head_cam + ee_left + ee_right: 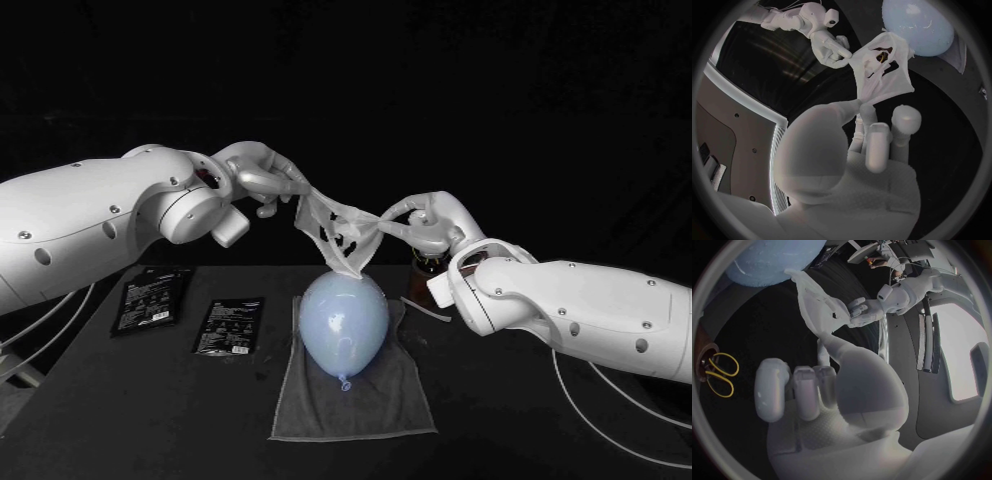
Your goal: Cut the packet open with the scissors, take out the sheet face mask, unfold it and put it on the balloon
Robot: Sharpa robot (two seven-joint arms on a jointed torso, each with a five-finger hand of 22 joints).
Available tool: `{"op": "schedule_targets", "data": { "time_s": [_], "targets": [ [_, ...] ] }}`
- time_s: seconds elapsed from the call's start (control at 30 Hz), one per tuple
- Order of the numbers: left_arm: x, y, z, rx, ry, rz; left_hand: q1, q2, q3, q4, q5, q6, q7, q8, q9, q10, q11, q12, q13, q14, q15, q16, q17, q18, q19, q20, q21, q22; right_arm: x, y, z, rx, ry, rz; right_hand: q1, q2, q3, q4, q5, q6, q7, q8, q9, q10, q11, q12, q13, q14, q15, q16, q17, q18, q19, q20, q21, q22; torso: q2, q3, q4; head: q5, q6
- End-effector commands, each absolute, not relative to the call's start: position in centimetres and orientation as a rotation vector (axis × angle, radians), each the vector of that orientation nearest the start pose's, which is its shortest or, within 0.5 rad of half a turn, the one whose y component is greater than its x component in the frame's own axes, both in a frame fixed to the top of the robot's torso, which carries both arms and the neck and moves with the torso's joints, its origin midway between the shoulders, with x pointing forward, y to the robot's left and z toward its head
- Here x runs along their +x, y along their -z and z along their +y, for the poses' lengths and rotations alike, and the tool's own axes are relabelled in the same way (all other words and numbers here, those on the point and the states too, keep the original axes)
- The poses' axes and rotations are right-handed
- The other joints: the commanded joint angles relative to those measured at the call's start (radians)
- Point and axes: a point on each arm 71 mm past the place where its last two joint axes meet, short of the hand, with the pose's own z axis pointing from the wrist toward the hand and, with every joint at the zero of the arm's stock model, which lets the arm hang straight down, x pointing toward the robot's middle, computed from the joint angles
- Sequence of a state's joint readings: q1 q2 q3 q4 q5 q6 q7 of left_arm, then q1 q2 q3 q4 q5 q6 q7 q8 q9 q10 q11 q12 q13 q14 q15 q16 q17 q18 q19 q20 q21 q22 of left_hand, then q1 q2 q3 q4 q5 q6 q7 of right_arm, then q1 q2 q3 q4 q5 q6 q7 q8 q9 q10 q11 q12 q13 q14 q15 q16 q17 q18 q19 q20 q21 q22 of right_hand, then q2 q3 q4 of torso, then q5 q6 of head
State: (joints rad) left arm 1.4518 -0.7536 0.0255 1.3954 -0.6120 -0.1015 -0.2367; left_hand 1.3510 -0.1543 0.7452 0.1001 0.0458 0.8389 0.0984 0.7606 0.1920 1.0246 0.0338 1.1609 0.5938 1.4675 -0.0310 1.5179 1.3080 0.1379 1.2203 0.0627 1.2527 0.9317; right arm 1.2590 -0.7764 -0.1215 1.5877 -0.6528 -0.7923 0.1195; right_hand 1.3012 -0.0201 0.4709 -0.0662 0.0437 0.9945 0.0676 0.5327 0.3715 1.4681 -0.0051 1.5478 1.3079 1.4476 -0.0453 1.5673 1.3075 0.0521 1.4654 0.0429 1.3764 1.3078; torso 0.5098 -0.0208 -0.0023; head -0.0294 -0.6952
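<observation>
Balloon on towel; translucent mask stretched between left hand, right hand

A grey towel lies flat mid tabletop. Left of it lie 2 dark packets: the near packet just beside it, the far packet beyond. A brown holder stands by its far right corner.

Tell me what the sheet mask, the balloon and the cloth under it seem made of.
Sheet mask: thin, limp, translucent white fabric, perhaps damp; it sags and folds between the left hand and right hand. Balloon: pale blue rubber, likely latex, smooth with a soft sheen and knotted neck. Cloth: grey textile, matte, maybe terry; its edges ripple.
</observation>
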Motion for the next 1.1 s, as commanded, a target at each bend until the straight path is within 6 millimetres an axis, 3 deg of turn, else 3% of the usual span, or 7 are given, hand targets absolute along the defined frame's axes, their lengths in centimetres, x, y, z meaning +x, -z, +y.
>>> {"op": "schedule_targets", "data": {
  "time_s": [0.03, 0.53, 1.1],
  "targets": [
    [54.5, 6.0, 19.1, -0.527, 1.103, 1.799, 0.003, 0.01, 0.003, -0.007, 0.003, 0.008, 0.001, 0.004, 0.047, 0.012, -0.01, 0.002, -0.002, 0.035, -0.007, 0.005, 0.048, -0.011, -0.002, -0.003, 0.004, 0.002, 48.5, 16.1, -17.6, 0.595, -1.024, 1.415, -0.013, 0.0, 0.011, -0.001, 0.005, 0.0, -0.004, 0.005, 0.036, 0.088, -0.005, 0.004, 0.243, 0.123, -0.025, 0.003, 0.263, -0.012, 0.037, -0.004, 0.003, 0.208, 0.0, -0.0004, 0.0005, 0.0, 0.003],
    [55.3, 4.6, 19.8, -0.563, 1.218, 1.622, 0.0, 0.008, 0.002, -0.008, 0.003, 0.007, 0.001, 0.004, 0.047, 0.014, -0.01, 0.003, 0.001, 0.041, -0.006, 0.009, 0.066, -0.014, 0.007, -0.003, 0.012, 0.017, 51.2, 12.3, -18.9, 0.522, -0.964, 1.378, -0.016, -0.003, 0.02, -0.006, 0.005, 0.0, -0.004, 0.008, 0.037, 0.091, -0.005, 0.008, 0.247, 0.123, -0.025, 0.003, 0.263, -0.012, 0.038, -0.004, 0.006, 0.209, -0.001, -0.0002, 0.0006, -0.004, 0.022],
    [56.4, 3.4, 21.9, -0.646, 1.217, 1.488, -0.003, 0.009, 0.003, -0.01, 0.003, 0.008, 0.001, 0.004, 0.048, 0.021, -0.01, 0.006, 0.007, 0.044, -0.007, 0.012, 0.075, -0.017, 0.016, -0.004, 0.02, 0.032, 52.1, 11.2, -20.6, 0.518, -0.905, 1.322, -0.018, -0.005, 0.027, -0.009, 0.005, -0.001, -0.004, 0.012, 0.039, 0.093, -0.005, 0.01, 0.249, 0.123, -0.025, 0.003, 0.263, -0.013, 0.04, -0.004, 0.011, 0.211, 0.001, 0.0002, 0.0002, -0.005, 0.036]
  ]
}}
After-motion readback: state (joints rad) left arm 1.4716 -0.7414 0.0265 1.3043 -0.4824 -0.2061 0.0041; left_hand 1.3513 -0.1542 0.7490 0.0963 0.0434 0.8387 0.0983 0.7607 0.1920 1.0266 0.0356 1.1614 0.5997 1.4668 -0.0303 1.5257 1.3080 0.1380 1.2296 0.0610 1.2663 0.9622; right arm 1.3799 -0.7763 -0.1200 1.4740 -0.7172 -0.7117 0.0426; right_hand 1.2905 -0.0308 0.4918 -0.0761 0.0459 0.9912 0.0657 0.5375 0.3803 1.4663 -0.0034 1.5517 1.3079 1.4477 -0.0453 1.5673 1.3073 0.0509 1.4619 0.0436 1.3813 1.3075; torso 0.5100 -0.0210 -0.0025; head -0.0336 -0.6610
